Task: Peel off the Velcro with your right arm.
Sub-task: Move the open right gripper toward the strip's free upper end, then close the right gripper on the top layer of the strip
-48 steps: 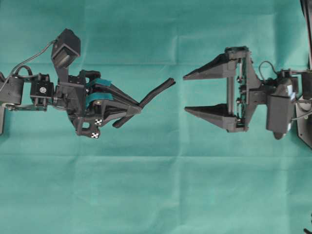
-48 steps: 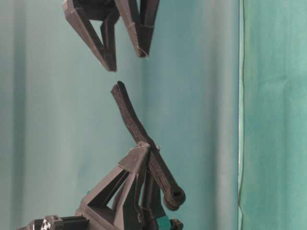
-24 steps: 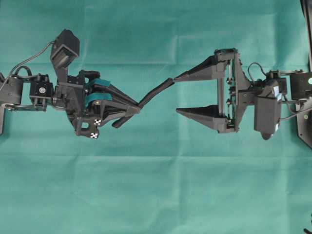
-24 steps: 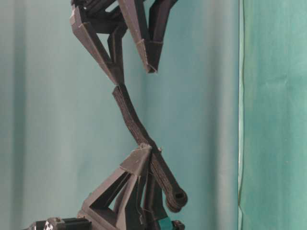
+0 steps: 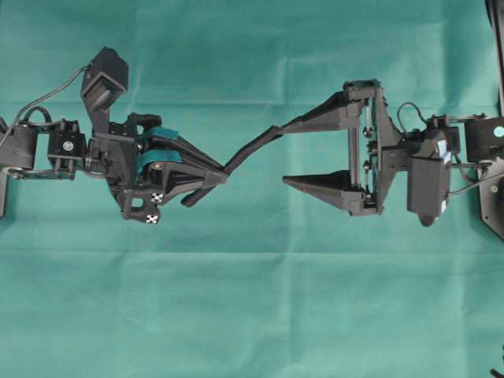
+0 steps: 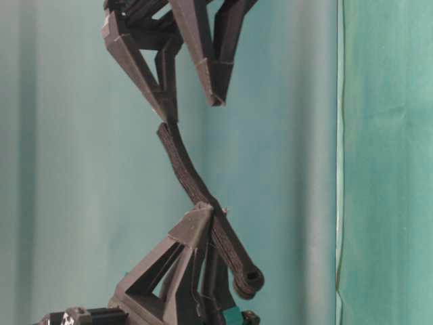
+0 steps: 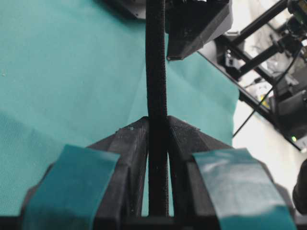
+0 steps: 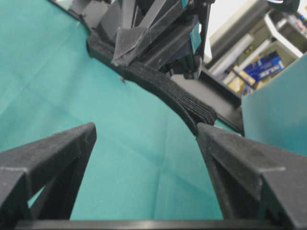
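the velcro's (image 5: 253,147) clamped stretch is hidden between the teal-taped fingers (image 7: 91,175) of the left end effector (image 5: 213,175), its free tip is covered by one finger of the right end effector (image 5: 293,154), and whether its two layers have parted cannot be made out. one strap and two arms show over the green table (image 5: 252,299). the left end effector is clenched on the strap, which reaches through the air above the table toward the right end effector, whose fingers stand spread wide, the upper one touching the strap's tip (image 8: 204,115), the lower one well apart.

Wrinkled teal cloth (image 5: 252,299); cluttered shelving (image 8: 259,57) beyond its edge.
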You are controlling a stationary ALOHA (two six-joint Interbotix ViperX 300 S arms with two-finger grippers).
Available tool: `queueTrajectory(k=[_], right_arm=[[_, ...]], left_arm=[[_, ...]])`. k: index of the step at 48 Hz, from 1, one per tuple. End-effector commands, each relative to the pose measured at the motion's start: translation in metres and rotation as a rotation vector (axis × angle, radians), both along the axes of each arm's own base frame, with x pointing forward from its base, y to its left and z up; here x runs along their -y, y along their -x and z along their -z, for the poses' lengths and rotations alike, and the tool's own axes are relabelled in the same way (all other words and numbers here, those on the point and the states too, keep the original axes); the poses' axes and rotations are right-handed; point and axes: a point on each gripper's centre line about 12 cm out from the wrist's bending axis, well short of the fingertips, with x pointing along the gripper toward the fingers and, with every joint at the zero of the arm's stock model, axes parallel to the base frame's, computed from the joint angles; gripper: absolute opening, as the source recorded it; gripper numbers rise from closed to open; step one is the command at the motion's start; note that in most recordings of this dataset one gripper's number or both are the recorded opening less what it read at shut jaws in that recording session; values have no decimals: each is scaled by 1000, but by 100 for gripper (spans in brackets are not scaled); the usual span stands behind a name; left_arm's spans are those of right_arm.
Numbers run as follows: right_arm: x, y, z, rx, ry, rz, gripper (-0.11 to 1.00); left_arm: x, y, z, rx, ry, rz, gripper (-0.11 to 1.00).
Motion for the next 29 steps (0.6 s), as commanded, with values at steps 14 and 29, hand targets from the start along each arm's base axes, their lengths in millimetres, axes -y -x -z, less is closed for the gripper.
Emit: queueTrajectory(k=[14, 29], right_arm=[[0, -7, -14, 68, -2, -5, 47], [0, -11, -14, 68, -2, -5, 34]], left_arm=[[1, 0, -13, 43, 2, 2, 10], [1, 0, -13, 43, 0, 3, 10]])
